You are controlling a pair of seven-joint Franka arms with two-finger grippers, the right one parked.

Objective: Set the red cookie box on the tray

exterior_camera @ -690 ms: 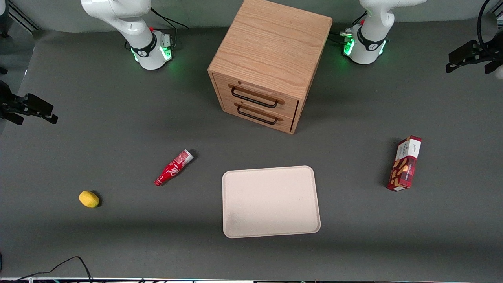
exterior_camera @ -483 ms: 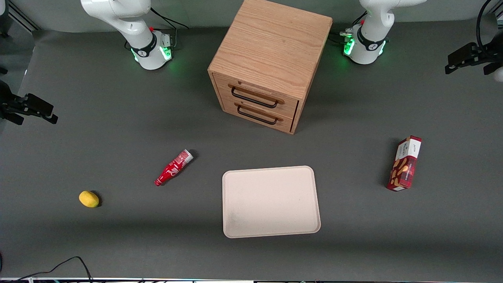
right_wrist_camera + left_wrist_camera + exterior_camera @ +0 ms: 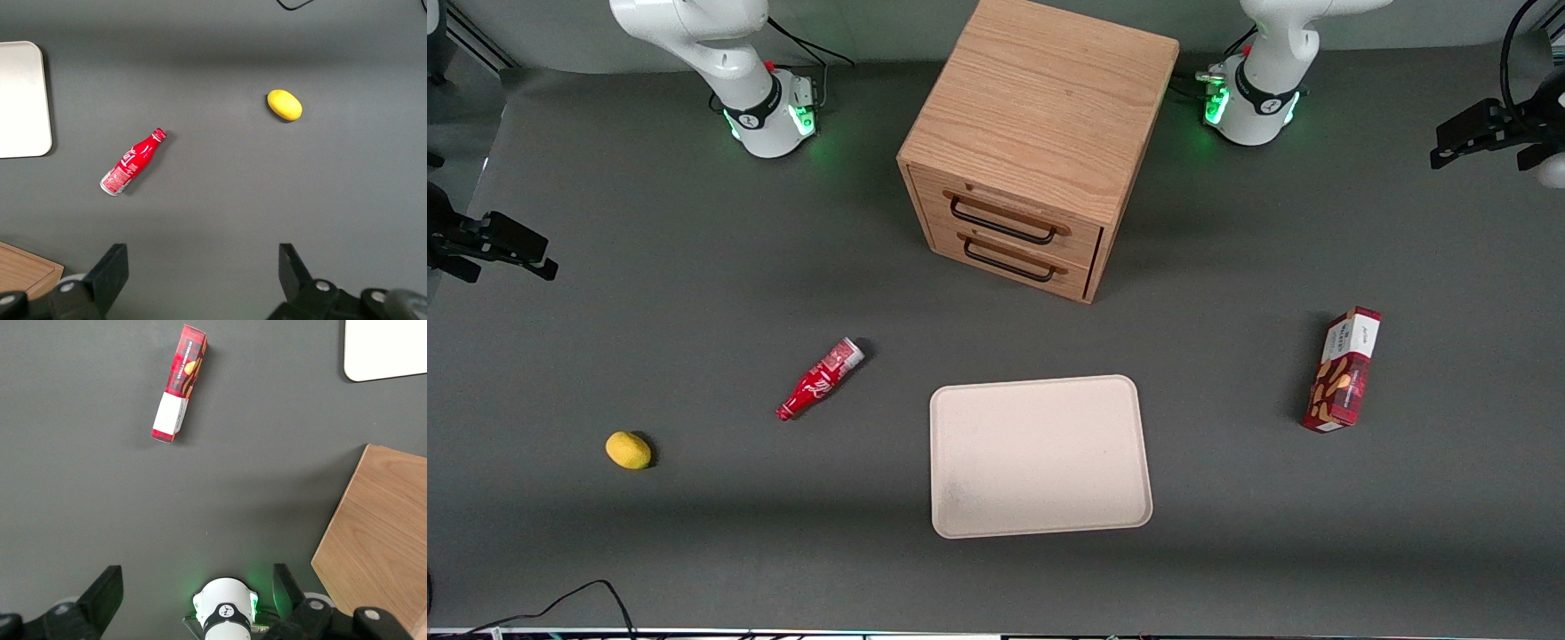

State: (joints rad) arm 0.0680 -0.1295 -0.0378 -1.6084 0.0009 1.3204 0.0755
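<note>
Barely anything's changed: my left gripper [image 3: 1485, 142], fingers spread and empty, has only crept a touch inward at the front view's upper right. The red cookie box [image 3: 1343, 370] hasn't budged at right-centre, well apart from the tray [image 3: 1040, 524] at lower centre. Approach is just starting.

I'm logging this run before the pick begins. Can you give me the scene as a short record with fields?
red cookie box: on the table toward the working arm's end, not on the tray
tray: on the table in front of the drawer cabinet, nothing on it
gripper: high above the table, fingers open, holding nothing
other items: red soda bottle lying down, yellow lemon
task status: box not yet grasped
</note>
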